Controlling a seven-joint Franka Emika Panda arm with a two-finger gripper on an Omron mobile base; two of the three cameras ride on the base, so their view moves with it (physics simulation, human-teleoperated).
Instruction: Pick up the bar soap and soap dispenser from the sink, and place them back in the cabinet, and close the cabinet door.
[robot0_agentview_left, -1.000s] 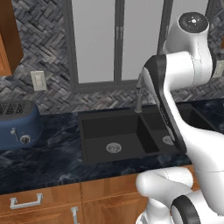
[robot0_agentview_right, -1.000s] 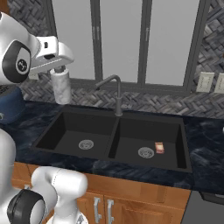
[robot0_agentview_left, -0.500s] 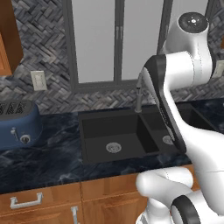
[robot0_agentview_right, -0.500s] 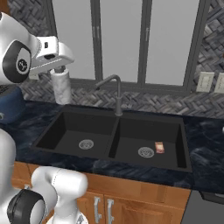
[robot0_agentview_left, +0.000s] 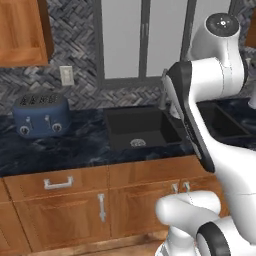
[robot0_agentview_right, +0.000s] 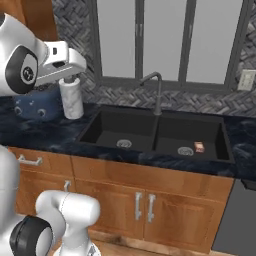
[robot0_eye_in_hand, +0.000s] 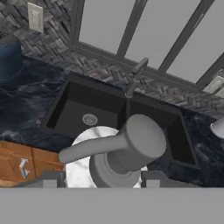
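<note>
My gripper is shut on the soap dispenser, a white marbled bottle with a grey pump, and holds it upright above the counter left of the sink. In the hand view the pump head sits between my fingertips. The bar soap lies in the right basin beside the drain. The black sink sits under a dark curved faucet. A brown wood wall cabinet hangs at the upper left; I cannot tell how its door stands.
A blue toaster stands on the dark counter left of the sink, below a wall outlet. Grey-framed windows rise behind the faucet. Base cabinets with drawers run under the counter.
The whole picture has shifted in both base views and more of the base cabinets shows, so the camera has moved. The dispenser stays in my grip.
</note>
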